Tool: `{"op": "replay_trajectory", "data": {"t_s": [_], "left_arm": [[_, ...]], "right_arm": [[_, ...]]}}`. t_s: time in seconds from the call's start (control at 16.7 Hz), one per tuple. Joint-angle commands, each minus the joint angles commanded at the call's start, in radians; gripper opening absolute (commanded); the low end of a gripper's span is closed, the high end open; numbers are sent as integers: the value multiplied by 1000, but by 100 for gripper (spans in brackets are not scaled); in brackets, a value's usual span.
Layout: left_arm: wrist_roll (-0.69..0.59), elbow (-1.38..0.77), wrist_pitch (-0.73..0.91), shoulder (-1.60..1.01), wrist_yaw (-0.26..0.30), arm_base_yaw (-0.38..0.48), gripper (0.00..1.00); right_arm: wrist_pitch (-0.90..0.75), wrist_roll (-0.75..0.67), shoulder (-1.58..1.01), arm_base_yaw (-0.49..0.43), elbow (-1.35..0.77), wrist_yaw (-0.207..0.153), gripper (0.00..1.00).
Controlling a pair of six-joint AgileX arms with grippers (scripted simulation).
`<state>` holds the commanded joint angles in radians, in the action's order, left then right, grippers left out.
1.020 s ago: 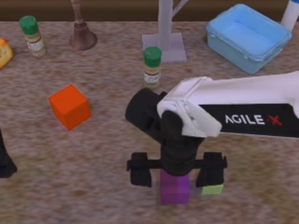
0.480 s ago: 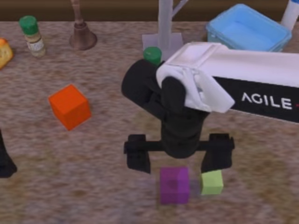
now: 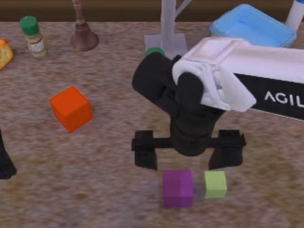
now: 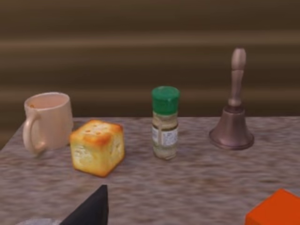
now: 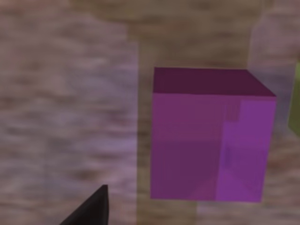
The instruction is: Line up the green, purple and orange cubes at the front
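The right arm's pincer hangs with fingers spread wide, holding nothing, above the purple cube. The orange cube sits well apart at left; the green cube rests just beside the purple one. The left pincer's state is unclear.

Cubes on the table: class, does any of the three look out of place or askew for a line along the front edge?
Yes: the orange cube sits alone, far to the left and farther back, turned at an angle. The purple cube and green cube already stand side by side at the front, squared up, below the right end effector, which is open.
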<state>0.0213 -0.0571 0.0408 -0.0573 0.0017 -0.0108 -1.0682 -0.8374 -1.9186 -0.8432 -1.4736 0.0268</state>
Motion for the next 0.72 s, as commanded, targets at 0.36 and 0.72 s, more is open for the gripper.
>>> {"op": "replay_trajectory", "data": {"t_s": [0.36,0.72], "left_arm": [[122,-360,233,-379,0,42,100],[301,-878,579,-1044,-4,104,100]], "right_arm": [[166,179,338,145,282,55,100],[400,426,819,376,742,81,100]]}}
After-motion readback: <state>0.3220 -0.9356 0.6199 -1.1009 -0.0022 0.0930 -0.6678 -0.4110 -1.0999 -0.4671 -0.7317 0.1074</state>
